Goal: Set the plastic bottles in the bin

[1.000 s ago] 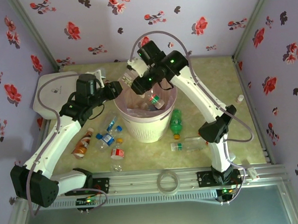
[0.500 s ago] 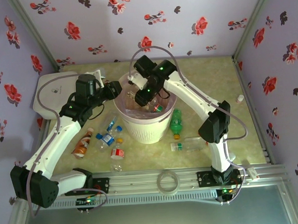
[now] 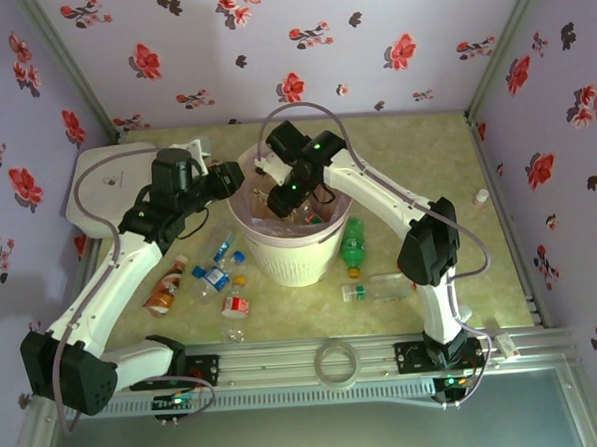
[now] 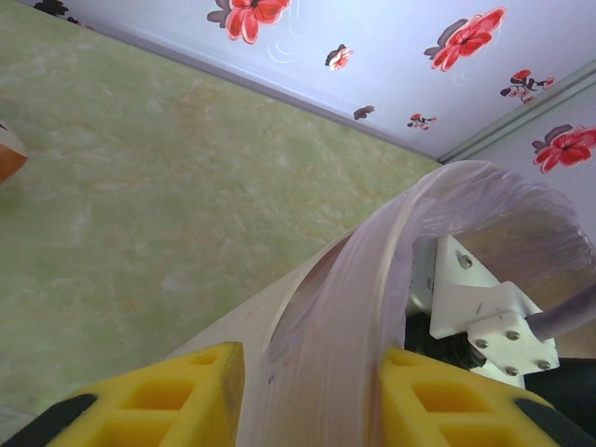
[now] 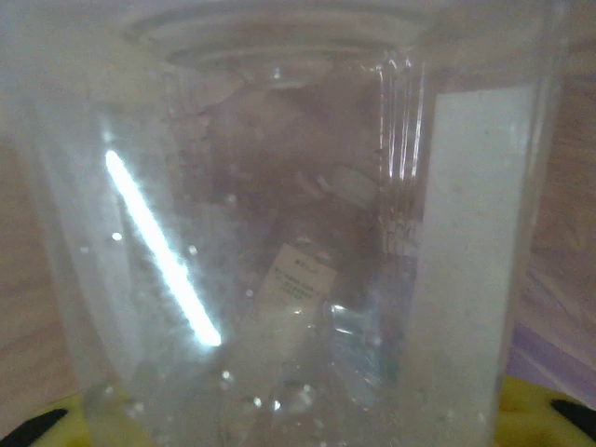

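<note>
My left arm (image 3: pixel 106 284), right arm (image 3: pixel 377 184), white links, black joints, green LEDs (image 3: pixel 315 139), grey cable loops (image 3: pixel 302 105), yellow fingers (image 4: pixel 158 391)

Green marbled surface (image 3: pixel 415 157) is carrying the bin (image 3: pixel 292 259) mid-field. Green bottle (image 3: pixel 353 243) is resting just right of it, clear bottle (image 3: pixel 377 289) lying nearer. Orange-brown bottle (image 3: pixel 166 291), blue-labelled bottle (image 3: pixel 213 278) and red-labelled bottle (image 3: pixel 236 305) are lying left. White box (image 3: pixel 106 188) is sitting far-left.

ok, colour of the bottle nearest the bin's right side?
Green bottle, clearest in the top external view.

White box (image 3: pixel 104 186), clear ring (image 3: pixel 336 362)
</note>
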Tool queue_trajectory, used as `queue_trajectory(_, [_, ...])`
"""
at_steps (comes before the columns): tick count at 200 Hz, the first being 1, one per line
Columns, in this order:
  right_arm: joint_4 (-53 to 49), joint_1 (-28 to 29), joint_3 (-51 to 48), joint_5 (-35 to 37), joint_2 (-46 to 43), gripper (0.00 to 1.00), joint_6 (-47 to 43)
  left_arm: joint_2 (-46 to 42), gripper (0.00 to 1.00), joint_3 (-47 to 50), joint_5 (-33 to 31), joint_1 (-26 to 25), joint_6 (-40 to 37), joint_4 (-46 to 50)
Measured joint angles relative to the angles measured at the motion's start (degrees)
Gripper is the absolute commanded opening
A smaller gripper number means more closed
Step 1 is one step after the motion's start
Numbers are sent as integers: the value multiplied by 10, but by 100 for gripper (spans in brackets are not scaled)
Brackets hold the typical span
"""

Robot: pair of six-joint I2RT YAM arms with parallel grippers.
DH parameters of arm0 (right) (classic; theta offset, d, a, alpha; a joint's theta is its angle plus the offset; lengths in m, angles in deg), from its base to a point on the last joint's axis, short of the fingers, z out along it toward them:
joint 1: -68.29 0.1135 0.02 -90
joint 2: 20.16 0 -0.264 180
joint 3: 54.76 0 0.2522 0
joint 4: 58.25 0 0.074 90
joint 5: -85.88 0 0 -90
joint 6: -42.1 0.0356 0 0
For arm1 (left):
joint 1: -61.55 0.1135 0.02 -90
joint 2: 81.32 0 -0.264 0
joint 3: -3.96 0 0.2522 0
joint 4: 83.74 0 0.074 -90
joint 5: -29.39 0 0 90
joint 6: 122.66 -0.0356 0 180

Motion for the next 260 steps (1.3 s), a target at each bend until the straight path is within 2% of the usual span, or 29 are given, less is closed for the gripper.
queue_trajectory(29, [2, 0, 0, 0, 0, 83, 0, 0, 39, 0, 0, 0, 0, 0])
queue_trajectory(77, [2, 1, 0, 5, 0, 92, -4, 0, 39, 1, 0, 1, 0, -1])
queue_trajectory(143, [-4, 5, 26, -1, -29, 92, -14, 0, 39, 1, 0, 1, 0, -2])
queue_trajectory(210, [2, 9, 56, -16, -159, 88, -8, 1, 39, 1, 0, 1, 2, -2])
queue_trajectory(260, [-3, 8, 44, 61, -250, 84, 21, 1, 39, 1, 0, 1, 3, -2])
